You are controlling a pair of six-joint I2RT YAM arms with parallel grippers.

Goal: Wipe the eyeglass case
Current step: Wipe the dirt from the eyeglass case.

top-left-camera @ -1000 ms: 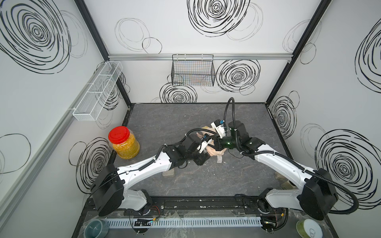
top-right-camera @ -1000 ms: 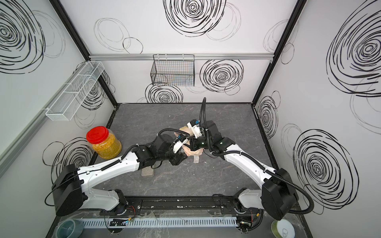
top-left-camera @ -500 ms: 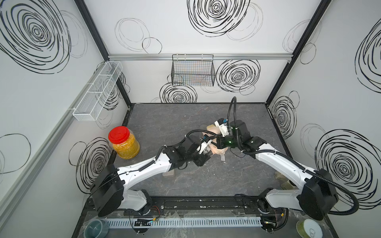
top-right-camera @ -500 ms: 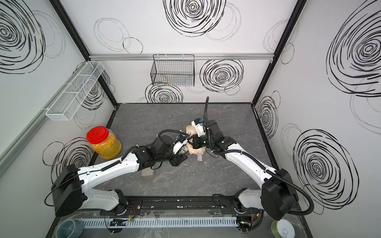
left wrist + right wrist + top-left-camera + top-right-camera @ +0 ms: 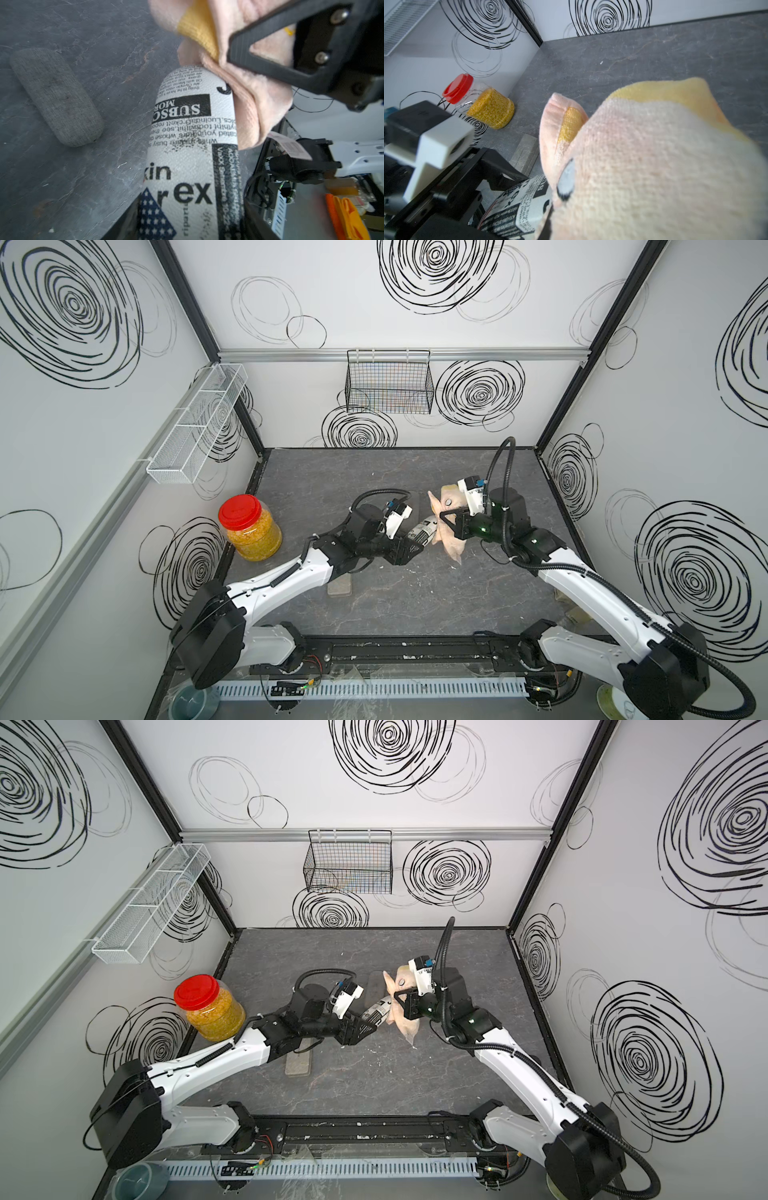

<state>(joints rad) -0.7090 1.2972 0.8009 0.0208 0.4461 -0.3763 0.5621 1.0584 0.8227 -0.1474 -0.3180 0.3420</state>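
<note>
Both top views: left hand (image 5: 413, 546) grips closed eyeglass case (image 5: 424, 529); right hand (image 5: 448, 523) clamps cloth (image 5: 451, 548); jar (image 5: 253, 537) holds yellow grains.

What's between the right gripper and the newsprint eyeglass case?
The pink cloth: pinched in the shut right gripper, it lies against the end of the newsprint eyeglass case. Clearest in the left wrist view.

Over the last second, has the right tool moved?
Yes. In both top views the right tool, shut on the cloth, has shifted away from the red-lidded jar, toward the right-hand wall.
</note>
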